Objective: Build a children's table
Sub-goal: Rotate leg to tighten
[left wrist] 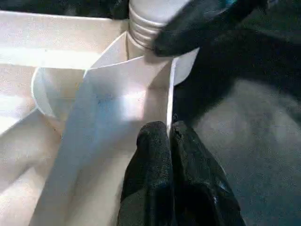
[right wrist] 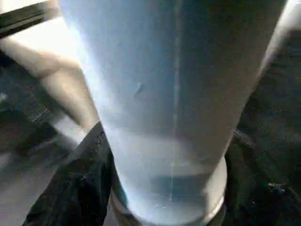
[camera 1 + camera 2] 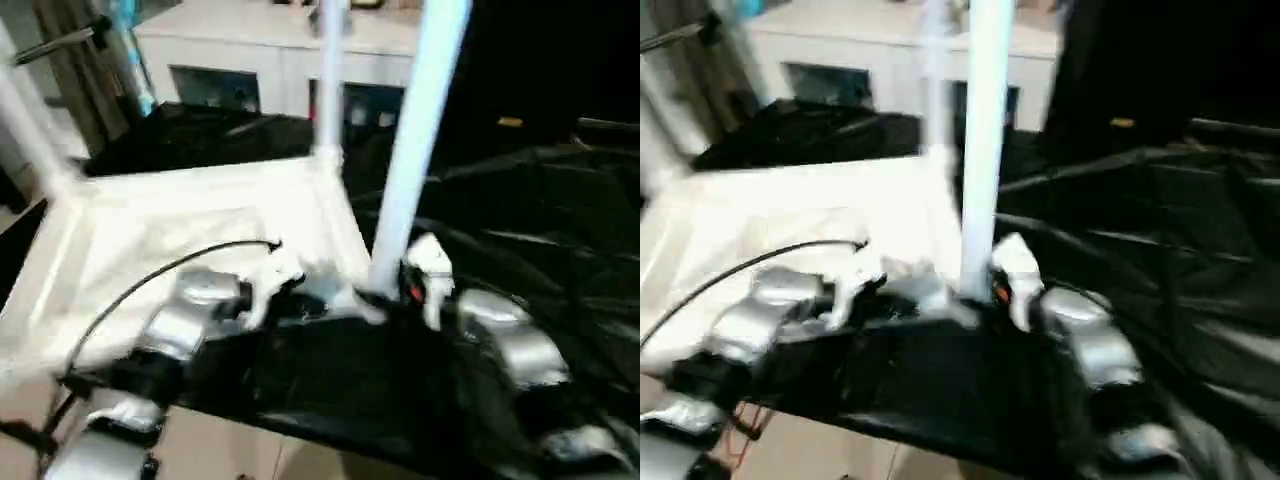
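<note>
The white tabletop (image 3: 170,240) lies underside up on black sheeting. Three white legs stand upright in its corner sockets: far left (image 3: 30,130), far right (image 3: 330,80) and near right (image 3: 420,130). My left gripper (image 1: 170,129) is shut, pinching the thin rim wall of the tabletop (image 1: 117,99) beside the near right socket. My right gripper (image 3: 400,290) sits at the base of the near right leg (image 2: 174,94). Its black fingers (image 2: 80,183) press against both sides of the leg, at the ribbed end (image 1: 146,19).
A white cabinet with glass doors (image 3: 250,50) stands behind the work. Crumpled black sheeting (image 3: 540,230) covers the surface to the right. A black cable (image 3: 150,275) arcs over the tabletop from my left arm. Bare floor (image 3: 220,450) shows at the front.
</note>
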